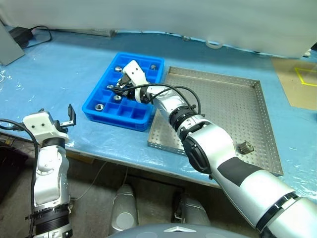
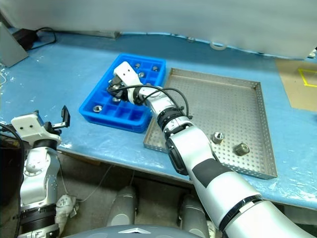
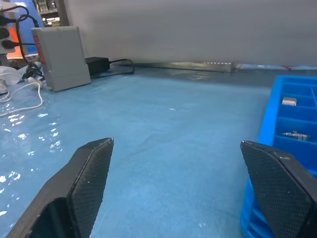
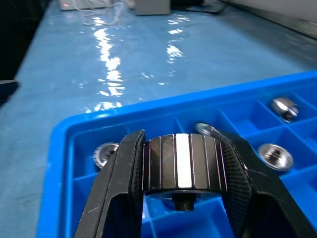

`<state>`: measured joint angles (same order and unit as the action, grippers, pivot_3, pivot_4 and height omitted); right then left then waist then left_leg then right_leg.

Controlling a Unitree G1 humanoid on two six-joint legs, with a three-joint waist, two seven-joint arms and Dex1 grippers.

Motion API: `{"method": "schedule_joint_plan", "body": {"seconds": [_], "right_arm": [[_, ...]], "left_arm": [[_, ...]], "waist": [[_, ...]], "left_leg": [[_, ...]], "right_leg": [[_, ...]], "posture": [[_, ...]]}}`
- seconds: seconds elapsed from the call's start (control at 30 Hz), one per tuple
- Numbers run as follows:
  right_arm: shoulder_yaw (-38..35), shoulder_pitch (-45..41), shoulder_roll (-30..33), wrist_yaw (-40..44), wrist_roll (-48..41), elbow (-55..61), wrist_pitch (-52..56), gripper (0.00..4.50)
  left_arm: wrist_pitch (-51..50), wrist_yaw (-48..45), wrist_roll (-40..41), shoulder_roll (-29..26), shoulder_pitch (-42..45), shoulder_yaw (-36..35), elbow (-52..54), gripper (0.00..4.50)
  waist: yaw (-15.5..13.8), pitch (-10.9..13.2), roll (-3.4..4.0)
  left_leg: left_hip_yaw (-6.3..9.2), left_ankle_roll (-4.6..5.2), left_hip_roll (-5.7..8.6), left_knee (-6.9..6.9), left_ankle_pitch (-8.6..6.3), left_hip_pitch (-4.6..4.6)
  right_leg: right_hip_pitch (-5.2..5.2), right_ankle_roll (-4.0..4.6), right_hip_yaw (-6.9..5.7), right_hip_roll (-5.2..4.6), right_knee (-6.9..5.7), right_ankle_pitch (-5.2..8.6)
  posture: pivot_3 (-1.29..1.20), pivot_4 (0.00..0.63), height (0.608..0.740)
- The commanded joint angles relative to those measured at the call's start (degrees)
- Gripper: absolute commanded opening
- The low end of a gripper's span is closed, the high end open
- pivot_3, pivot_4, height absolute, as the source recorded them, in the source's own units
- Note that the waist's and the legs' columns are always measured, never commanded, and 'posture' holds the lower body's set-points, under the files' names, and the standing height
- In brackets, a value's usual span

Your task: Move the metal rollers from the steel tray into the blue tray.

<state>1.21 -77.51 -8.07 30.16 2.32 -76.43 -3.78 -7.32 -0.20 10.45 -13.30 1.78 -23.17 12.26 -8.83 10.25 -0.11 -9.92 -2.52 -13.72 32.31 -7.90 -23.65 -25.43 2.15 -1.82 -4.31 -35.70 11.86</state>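
My right gripper (image 4: pixel 181 135) is shut on a ribbed metal roller (image 4: pixel 183 161) and holds it just above the compartments of the blue tray (image 1: pixel 115 118), near its left middle. The same gripper (image 1: pixel 119 88) reaches in from the right across the tray. Several metal rollers lie in the tray's cells, among them one at the front left (image 1: pixel 99 106) and one at the back (image 1: pixel 154 66). To the right of it, the steel tray (image 1: pixel 233 114) carries two rollers (image 2: pixel 217 137) (image 2: pixel 241 148) near its front. My left gripper (image 1: pixel 71 116) stands open and empty at the table's front left edge.
A grey box (image 3: pixel 62 57) with a black adapter (image 1: pixel 20 34) and cables sits at the table's far left corner. A tape roll (image 1: pixel 214 44) lies at the back edge. Brown cardboard with yellow marking (image 1: pixel 297 82) lies at the far right.
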Motion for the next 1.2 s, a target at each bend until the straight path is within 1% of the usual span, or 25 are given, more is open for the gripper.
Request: {"method": "schedule_joint_plan", "body": {"seconds": [0.03,0.1,0.13,0.17,0.23,0.3,0.33,0.43,0.53,0.63,0.73,1.0,1.1,1.2], "right_arm": [[-0.98,-2.59,0.59,-5.18,0.79,0.77,-1.24,1.66],[-1.07,-2.71,0.58,-7.37,1.28,0.58,-1.21,1.66],[-1.27,-2.77,0.41,-8.58,1.37,0.42,-0.66,1.66],[-1.66,-2.83,0.21,-9.81,1.23,0.28,-0.07,1.66],[-2.05,-2.91,-0.08,-12.02,1.32,0.06,0.60,1.66],[-0.06,-2.85,-0.12,-16.55,4.17,-0.30,0.76,1.66],[0.16,-2.83,-0.29,-17.20,4.69,-0.49,1.30,1.66],[-0.95,-2.76,-1.07,-15.89,4.15,-0.69,2.47,1.66],[-1.11,-2.48,-1.77,-16.30,4.47,-0.79,3.26,1.66],[-1.57,-2.23,-2.22,-17.89,4.38,-0.91,4.10,1.66],[-2.63,-2.59,-2.70,-18.33,3.68,-0.89,4.59,1.66],[-4.04,-3.45,-3.98,-17.80,3.48,-0.93,4.74,1.66],[-4.72,-3.17,-4.56,-15.38,2.93,-0.95,4.82,1.66],[-4.62,-2.72,-4.81,-14.92,3.39,-1.00,4.64,1.66]], "left_arm": [[-0.15,0.47,0.15,-0.38,0.26,-0.34,3.22,4.50],[-0.38,0.42,0.03,-0.53,0.70,0.05,3.10,4.50],[-0.49,0.42,-0.02,-0.60,0.99,0.21,2.97,4.50],[-0.57,0.36,-0.07,-0.63,1.25,0.41,2.87,4.50],[-0.74,0.28,-0.18,-0.64,1.64,0.76,2.78,4.50],[-0.91,0.35,-0.45,-0.43,1.92,1.44,2.99,4.50],[-1.04,0.44,-0.66,-0.21,1.92,1.89,3.42,4.50],[-1.36,0.17,-0.86,0.45,1.13,3.39,5.04,4.50],[-1.59,-2.86,-0.96,-0.37,-0.94,6.11,6.81,4.50],[-1.50,-6.22,2.23,-0.44,-2.37,6.98,9.55,4.50],[-1.86,-9.17,3.40,-1.55,-3.68,7.81,11.32,4.50],[-3.03,-9.49,2.59,-2.35,-4.39,7.54,12.29,4.50],[-3.11,-8.25,2.00,-1.10,-6.33,7.81,14.28,4.50],[-3.01,-7.37,1.45,0.09,-8.28,7.83,15.54,4.50]], "waist": [[0.05,0.00,0.00],[0.15,0.00,0.00],[0.18,0.00,0.00],[0.20,-0.01,0.00],[0.27,-0.01,-0.01],[0.26,-0.02,-0.03],[0.24,-0.02,-0.03],[0.20,-0.02,-0.03],[0.06,-0.02,-0.03],[-0.02,-0.02,-0.02],[-0.11,-0.02,-0.02],[-0.22,-0.02,-0.02],[-0.22,-0.02,-0.02],[-0.40,-0.02,-0.02]], "left_leg": [[0.00,-0.05,0.00,-0.10,0.03,0.05],[0.03,-0.13,-0.02,-0.18,0.08,0.08],[0.03,-0.19,-0.02,-0.19,0.11,0.07],[0.03,-0.21,-0.02,-0.19,0.13,0.05],[0.02,-0.22,0.02,-0.17,0.13,-0.02],[0.01,-0.21,0.05,-0.15,0.12,-0.18],[0.01,-0.21,0.06,-0.15,0.12,-0.35],[0.01,-0.21,0.05,-0.14,0.12,-0.54],[0.02,-0.21,0.04,-0.14,0.12,-0.54],[0.02,-0.22,0.04,-0.13,0.12,-0.53],[0.02,-0.23,0.04,-0.10,0.13,-0.51],[0.03,-0.25,0.04,-0.10,0.14,-0.45],[0.03,-0.25,0.04,-0.10,0.14,-0.47],[0.03,-0.24,0.04,-0.11,0.14,-0.48]], "right_leg": [[-0.03,-0.02,0.00,0.01,-0.01,0.00],[-0.06,-0.01,0.00,0.07,-0.03,0.00],[-0.10,0.20,0.00,0.08,-0.04,-0.13],[-0.12,0.24,0.01,0.09,-0.03,-0.15],[-0.18,0.17,0.08,0.09,0.00,-0.11],[-0.35,0.15,0.11,0.09,0.03,-0.09],[-0.53,0.15,0.11,0.09,0.02,-0.10],[-0.68,0.13,0.08,0.10,-0.01,-0.11],[-0.68,0.14,0.08,0.10,-0.02,-0.10],[-0.68,0.14,0.08,0.10,-0.03,-0.10],[-0.67,0.14,0.08,0.09,-0.09,-0.10],[-0.66,0.14,0.10,0.10,-0.13,-0.10],[-0.65,0.14,0.10,0.10,-0.09,-0.10],[-0.66,0.14,0.10,0.09,-0.07,-0.10]], "posture": [[0.29,0.150,0.740],[0.29,0.150,0.740],[0.29,0.150,0.740],[0.29,0.150,0.740],[0.30,0.150,0.740],[0.31,0.150,0.740],[0.33,0.150,0.740],[0.36,0.150,0.740],[0.38,0.150,0.740],[0.39,0.150,0.740],[0.39,0.150,0.740],[0.44,0.150,0.740],[0.48,0.150,0.740],[0.49,0.150,0.740]]}}
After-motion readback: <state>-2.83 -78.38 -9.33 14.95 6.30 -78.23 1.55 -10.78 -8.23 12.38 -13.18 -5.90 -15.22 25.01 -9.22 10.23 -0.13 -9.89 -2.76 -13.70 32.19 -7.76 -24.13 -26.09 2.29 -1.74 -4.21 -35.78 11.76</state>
